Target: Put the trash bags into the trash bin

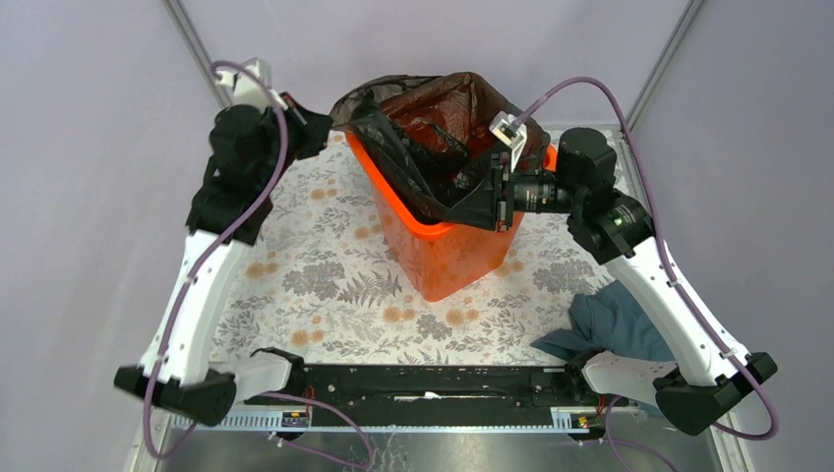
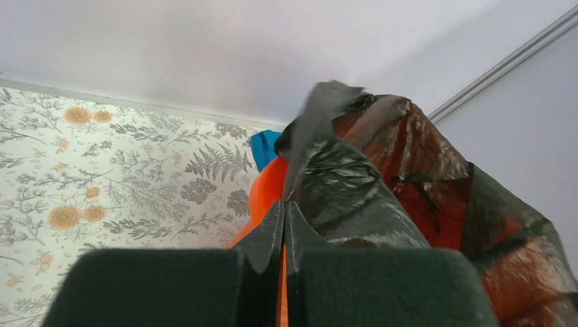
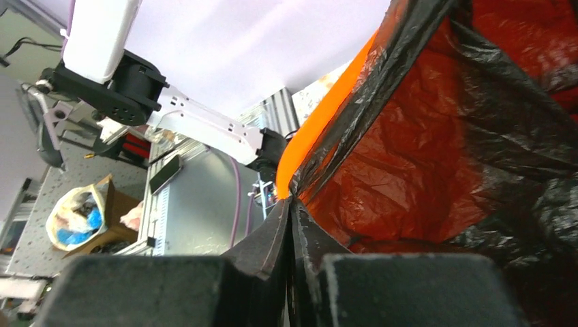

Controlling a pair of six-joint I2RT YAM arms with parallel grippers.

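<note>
Black foam pads meet: our left tool (image 2: 283, 204) is pinched fully together on an edge of the large glossy black plastic trash bag (image 1: 423, 167). Our right tool (image 3: 292, 201) nips the film at the rim, jaws almost touching. The bag sits mouth-open inside the tall orange plastic trash bin (image 1: 443, 256), upright on the floral counter (image 1: 325, 275).

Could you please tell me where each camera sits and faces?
Top external: above and behind the bases, looking down at the trash bin and trash bag; both arms show.
Left wrist: on the left arm, facing the bag's edge; left hand shows.
Right wrist: looking into the lined bin; right hand shows.
All share bag and bin.
</note>
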